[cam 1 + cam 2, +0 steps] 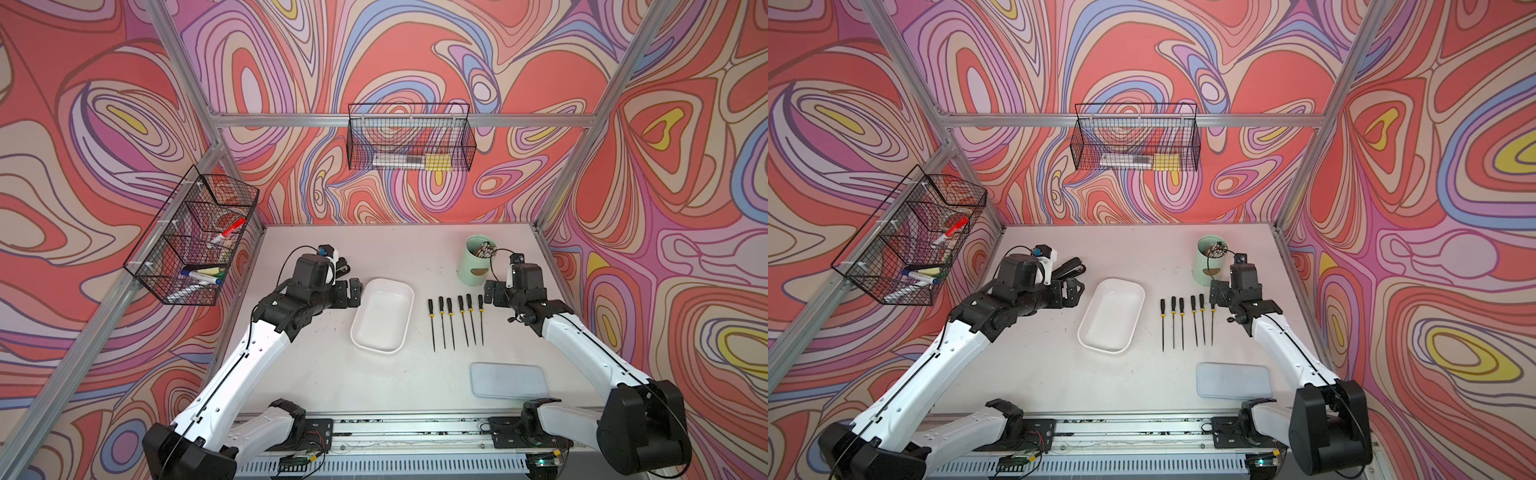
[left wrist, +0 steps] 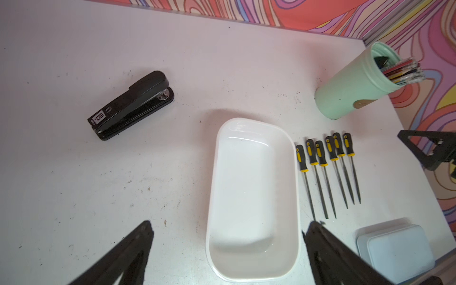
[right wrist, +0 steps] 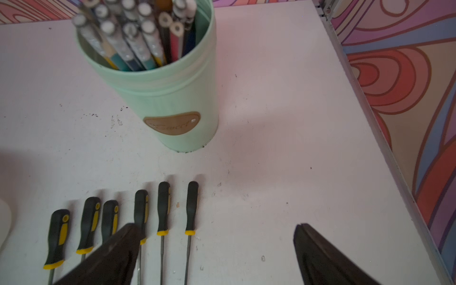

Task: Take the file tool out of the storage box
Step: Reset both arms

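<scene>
Storage box [image 1: 382, 316], white, stands at mid-table. Six black-and-yellow files [image 1: 461, 303] lie outside it in a row on the table just beside it, handles toward the mint-green pencil cup [image 1: 476, 266]. Left gripper [image 2: 229, 228], jaws spread and empty, hangs by the box's rim. Right gripper [image 3: 216, 229], likewise spread and empty, hangs near the outermost file. Grey-blue lid [image 1: 509, 380] lies flat nearer the arm bases.

Both top views look steeply down from above the near edge of the table [image 1: 415, 257], taking in nearly the same whole scene. The left wrist camera stands back, catching box [image 2: 251, 197], files [image 2: 321, 154] and cup [image 2: 350, 93]; the right wrist camera sits close over files and cup.
</scene>
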